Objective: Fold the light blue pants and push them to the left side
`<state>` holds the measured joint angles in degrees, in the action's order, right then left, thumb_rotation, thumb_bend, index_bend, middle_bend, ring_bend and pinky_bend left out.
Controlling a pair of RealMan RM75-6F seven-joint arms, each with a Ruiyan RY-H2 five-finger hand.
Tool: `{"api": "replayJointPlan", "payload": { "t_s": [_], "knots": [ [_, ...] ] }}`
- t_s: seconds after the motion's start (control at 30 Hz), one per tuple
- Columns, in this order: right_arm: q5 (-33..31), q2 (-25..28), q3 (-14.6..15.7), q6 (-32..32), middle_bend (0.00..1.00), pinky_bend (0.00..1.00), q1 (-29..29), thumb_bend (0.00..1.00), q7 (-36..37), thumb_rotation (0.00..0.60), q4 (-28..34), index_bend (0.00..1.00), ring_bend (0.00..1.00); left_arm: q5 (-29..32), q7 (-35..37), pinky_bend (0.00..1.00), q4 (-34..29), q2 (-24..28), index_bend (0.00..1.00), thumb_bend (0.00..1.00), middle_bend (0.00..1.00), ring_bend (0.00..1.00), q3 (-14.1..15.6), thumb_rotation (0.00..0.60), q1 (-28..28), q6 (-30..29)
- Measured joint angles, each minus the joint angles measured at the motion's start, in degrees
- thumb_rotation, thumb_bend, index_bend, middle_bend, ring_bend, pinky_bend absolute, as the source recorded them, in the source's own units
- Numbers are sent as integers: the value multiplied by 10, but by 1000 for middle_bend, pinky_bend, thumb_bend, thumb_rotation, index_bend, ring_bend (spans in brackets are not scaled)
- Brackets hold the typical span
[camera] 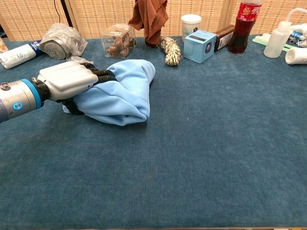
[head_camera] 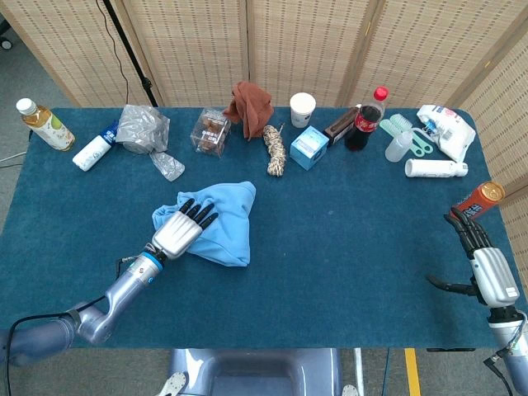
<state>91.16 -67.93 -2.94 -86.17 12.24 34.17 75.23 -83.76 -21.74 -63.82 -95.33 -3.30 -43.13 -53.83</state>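
Observation:
The light blue pants (head_camera: 221, 224) (camera: 120, 93) lie folded in a bundle on the left half of the blue table. My left hand (head_camera: 181, 228) (camera: 67, 81) rests on top of the bundle's left part, palm down. Its dark fingers (camera: 101, 74) bend slightly onto the cloth, and the thumb is tucked low at the bundle's left edge. My right hand (head_camera: 488, 268) hovers at the table's right edge with fingers apart and nothing in it; the chest view does not show it.
A row of items lines the far edge: tea bottle (head_camera: 45, 124), silver bag (head_camera: 140, 128), clear box (head_camera: 212, 132), brown cloth (head_camera: 250, 103), rope (head_camera: 275, 150), paper cup (head_camera: 303, 108), blue box (head_camera: 309, 148), cola bottle (head_camera: 366, 119). A can (head_camera: 478, 200) stands by the right hand.

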Motion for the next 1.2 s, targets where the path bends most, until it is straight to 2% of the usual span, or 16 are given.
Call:
{"api": "replayJointPlan", "payload": {
  "t_s": [0.13, 0.3, 0.7, 1.2],
  "knots": [
    [1, 1, -1, -2, 0, 64, -1, 0, 2, 600, 2, 0, 0, -25, 21, 640, 28, -11, 763, 1000, 562, 613, 6, 600, 3, -34],
    [3, 3, -1, -4, 0, 64, -2, 0, 3, 600, 6, 0, 0, -59, 64, 702, 58, -18, 784, 1000, 622, 693, 15, 600, 6, -79],
    [4, 6, -3, -4, 0, 64, -3, 0, 10, 600, 10, 0, 0, -96, 126, 721, 81, -2, 781, 1000, 641, 714, 27, 600, 14, -133],
    [9, 6, -3, -4, 0, 64, -3, 0, 6, 600, 17, 0, 0, -108, 161, 725, 80, 67, 781, 1000, 650, 718, 27, 600, 38, -191]
  ]
}}
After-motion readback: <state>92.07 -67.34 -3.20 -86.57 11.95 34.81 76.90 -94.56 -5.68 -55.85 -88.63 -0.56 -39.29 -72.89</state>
